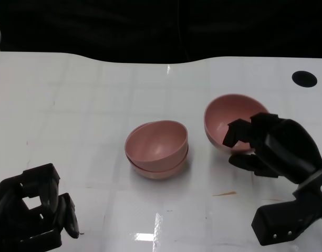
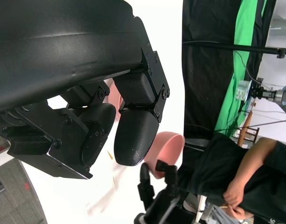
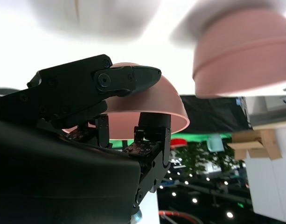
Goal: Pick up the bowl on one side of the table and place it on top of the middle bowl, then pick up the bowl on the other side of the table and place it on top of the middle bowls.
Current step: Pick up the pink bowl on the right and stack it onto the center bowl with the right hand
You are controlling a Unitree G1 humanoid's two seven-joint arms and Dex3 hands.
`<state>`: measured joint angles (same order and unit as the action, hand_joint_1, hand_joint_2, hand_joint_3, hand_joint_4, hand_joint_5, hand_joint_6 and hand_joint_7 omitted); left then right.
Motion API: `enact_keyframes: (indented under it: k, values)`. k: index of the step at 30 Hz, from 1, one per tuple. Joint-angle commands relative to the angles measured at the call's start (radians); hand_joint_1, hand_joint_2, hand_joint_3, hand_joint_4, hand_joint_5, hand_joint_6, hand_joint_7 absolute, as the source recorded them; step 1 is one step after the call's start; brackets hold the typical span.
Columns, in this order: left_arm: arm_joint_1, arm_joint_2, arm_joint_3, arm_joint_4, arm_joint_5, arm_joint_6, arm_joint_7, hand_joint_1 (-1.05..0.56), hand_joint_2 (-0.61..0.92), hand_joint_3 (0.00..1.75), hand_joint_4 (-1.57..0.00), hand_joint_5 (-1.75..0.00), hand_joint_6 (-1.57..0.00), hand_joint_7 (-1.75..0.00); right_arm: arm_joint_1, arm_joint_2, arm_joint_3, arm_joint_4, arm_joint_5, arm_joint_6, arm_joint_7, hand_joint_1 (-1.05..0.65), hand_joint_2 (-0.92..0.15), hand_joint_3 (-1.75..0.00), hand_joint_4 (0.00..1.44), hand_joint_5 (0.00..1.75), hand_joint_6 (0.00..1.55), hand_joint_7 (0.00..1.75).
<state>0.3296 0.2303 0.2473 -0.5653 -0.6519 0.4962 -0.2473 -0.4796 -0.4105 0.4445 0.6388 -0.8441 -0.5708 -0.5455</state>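
Two pink bowls (image 1: 156, 149) sit stacked at the table's middle, the upper one tilted slightly; the right wrist view shows this stack (image 3: 247, 56) too. A third pink bowl (image 1: 227, 118) is tipped up to the stack's right, and my right hand (image 1: 270, 146) grips its near rim. In the right wrist view that bowl (image 3: 145, 105) lies between a finger over its outside and fingers inside the rim. My left hand (image 1: 32, 212) hovers above the table at the near left with its fingers curled in, holding nothing. The left wrist view shows its fingers (image 2: 133, 135) and the held bowl (image 2: 166, 148) beyond.
A black round hole (image 1: 304, 78) marks the white table (image 1: 87, 105) at the far right. A small orange scrap (image 1: 224, 194) lies near the front right. A seated person (image 2: 245, 182) shows beside the table in the left wrist view.
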Motion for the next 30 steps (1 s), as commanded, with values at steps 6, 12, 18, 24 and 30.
enact_keyframes:
  k: [6,12,18,24,30]
  values:
    - [-0.004,0.009,-0.001,-0.007,0.019,0.000,0.013,0.47,0.92,1.50,-1.39,-1.75,-1.03,-1.75,-0.018,-0.041,-0.033,-0.055,0.035,-0.004,0.054,-0.24,-0.91,-0.37,0.80,1.75,0.59,1.75]
    - [-0.009,0.002,-0.013,-0.029,0.032,0.019,0.047,0.48,0.92,1.50,-1.36,-1.75,-0.99,-1.75,-0.110,-0.056,-0.055,-0.122,0.079,-0.058,0.165,-0.29,-0.74,-0.79,0.88,1.75,0.64,1.75]
    - [-0.008,-0.003,-0.023,-0.038,0.038,0.016,0.052,0.49,0.92,1.51,-1.36,-1.75,-0.98,-1.75,-0.172,-0.035,-0.056,-0.124,0.124,-0.098,0.259,-0.26,-0.72,-0.74,0.88,1.75,0.64,1.75]
    - [-0.007,-0.007,-0.037,-0.058,0.055,0.027,0.080,0.50,0.92,1.50,-1.35,-1.75,-0.98,-1.75,-0.217,-0.015,-0.062,-0.108,0.177,-0.137,0.356,-0.29,-0.74,-0.79,0.90,1.75,0.67,1.75]
    - [-0.007,-0.008,-0.043,-0.077,0.059,0.047,0.102,0.49,0.92,1.51,-1.35,-1.75,-0.99,-1.75,-0.255,0.009,-0.056,-0.086,0.273,-0.165,0.507,-0.33,-0.75,-0.83,0.92,1.75,0.69,1.75]
